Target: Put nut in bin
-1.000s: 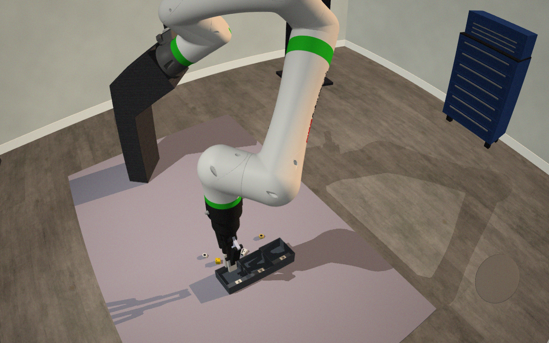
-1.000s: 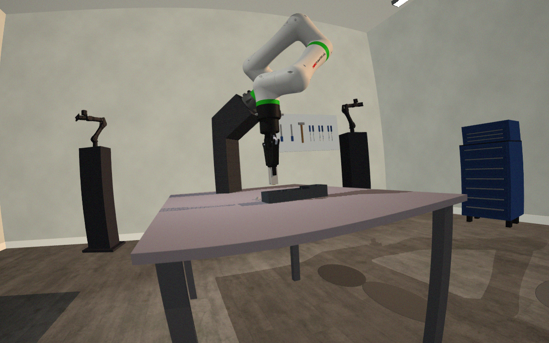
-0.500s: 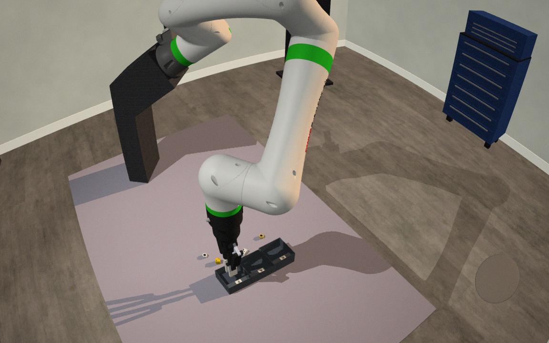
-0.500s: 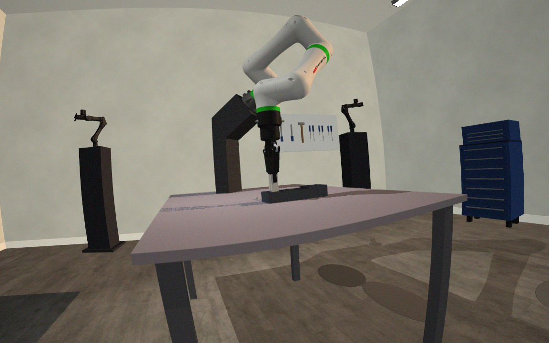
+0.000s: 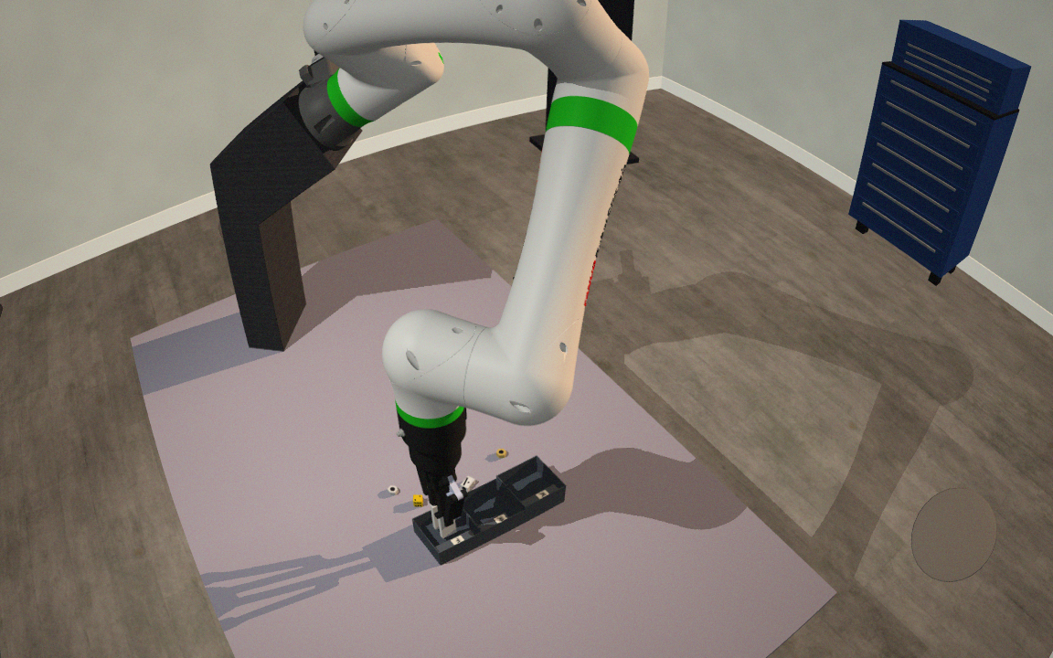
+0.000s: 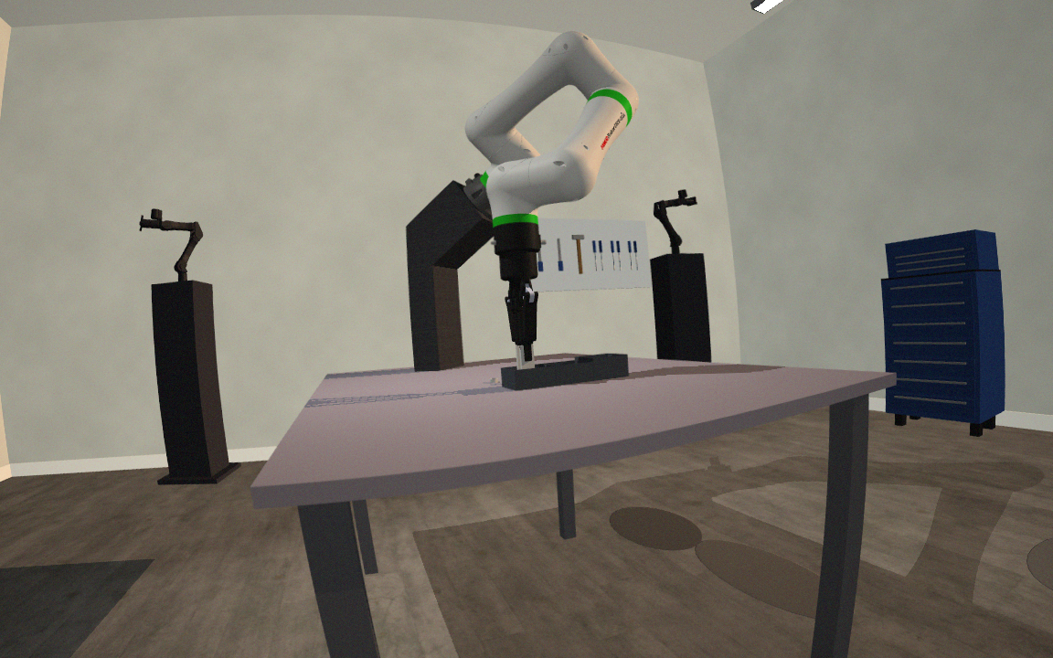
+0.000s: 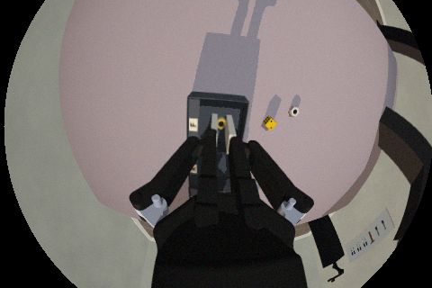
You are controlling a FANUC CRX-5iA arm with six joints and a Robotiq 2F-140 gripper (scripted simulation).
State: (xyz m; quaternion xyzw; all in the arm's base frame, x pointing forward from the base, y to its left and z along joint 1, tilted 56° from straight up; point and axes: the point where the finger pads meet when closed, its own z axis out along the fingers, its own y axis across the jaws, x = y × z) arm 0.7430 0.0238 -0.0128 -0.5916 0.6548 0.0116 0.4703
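Observation:
A row of three dark bins [image 5: 489,511] stands on the table; I cannot read their labels. My gripper [image 5: 441,521] points straight down with its fingertips inside the end bin on the left [image 5: 448,535]. In the wrist view the gripper [image 7: 221,129] is shut on a small gold nut [image 7: 221,121], held over that bin's floor [image 7: 218,117]. A second gold nut [image 5: 501,452] lies on the table behind the bins. A white nut [image 5: 391,490] lies to the left of the bins and also shows in the wrist view [image 7: 294,112].
A small yellow die [image 5: 417,500] lies on the table close to the left bin, beside the white nut; it also shows in the wrist view [image 7: 270,122]. The arm's dark pedestal [image 5: 264,237] stands at the table's back left. The other two bins look empty.

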